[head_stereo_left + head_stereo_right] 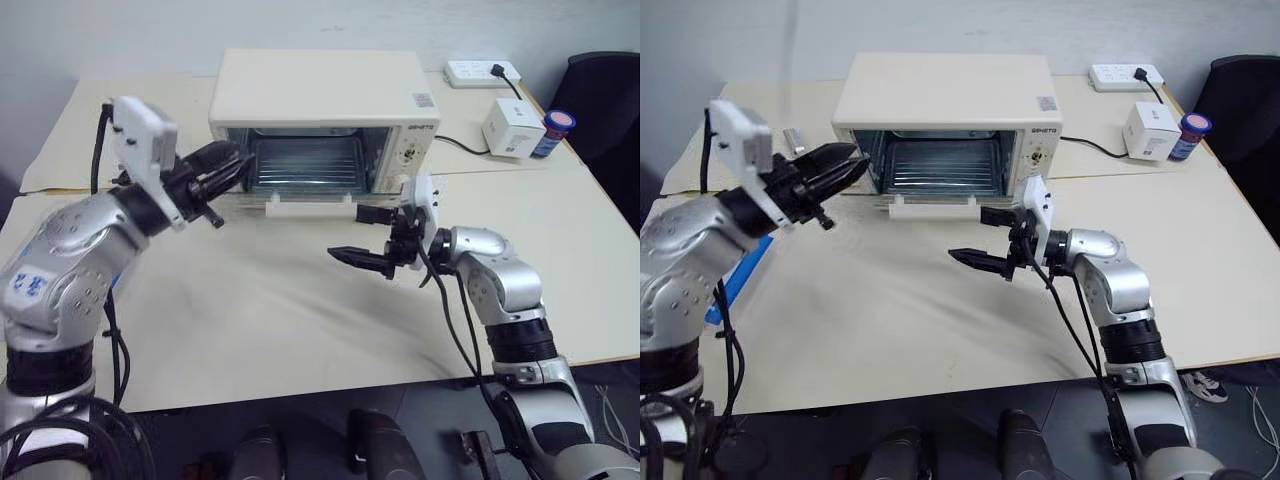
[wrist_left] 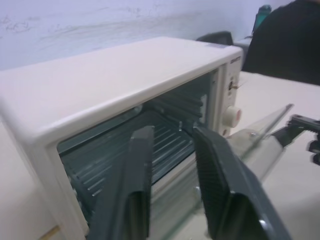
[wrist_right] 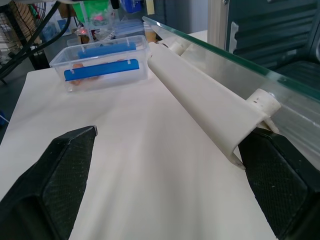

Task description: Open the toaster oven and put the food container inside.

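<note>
The cream-white toaster oven (image 1: 320, 90) stands at the back of the table with its glass door (image 3: 250, 70) folded down and the wire rack showing inside. Its white bar handle (image 1: 310, 208) faces me. My left gripper (image 1: 225, 165) hangs in the air at the oven's left front corner, its fingers (image 2: 140, 170) drawn close together with nothing between them. My right gripper (image 1: 362, 237) is wide open just in front of the handle's right end, pointing left and holding nothing. The food container (image 3: 102, 62), clear with blue clips, sits on the table to the left, mostly hidden under my left arm.
A white power strip (image 1: 482, 72), a small white cube box (image 1: 512, 127) and a blue-lidded jar (image 1: 558, 130) stand at the back right. A black chair (image 1: 610, 95) is beyond the table's right edge. A cable runs from the oven to the strip.
</note>
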